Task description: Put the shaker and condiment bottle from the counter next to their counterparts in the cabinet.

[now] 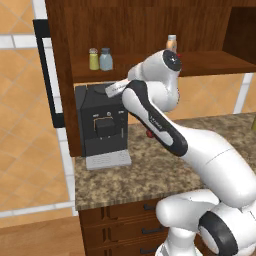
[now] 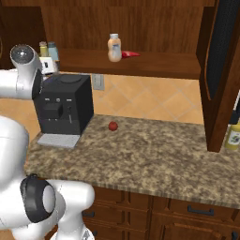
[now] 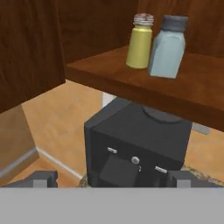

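While the dark wooden cabinet (image 1: 150,30) spans the wall, its smooth shelf board carries several small things; below runs the speckled granite counter (image 2: 154,154), with a boxy black coffee machine (image 1: 102,125) on it; the orange, white-capped bottle (image 2: 114,48) stands upright on the shelf just beside the flat red item (image 2: 130,54); the translucent blue-grey shaker (image 3: 167,47) touches the yellow-green shaker (image 3: 140,41); the gripper (image 3: 113,179) is spread wide, holding nothing.
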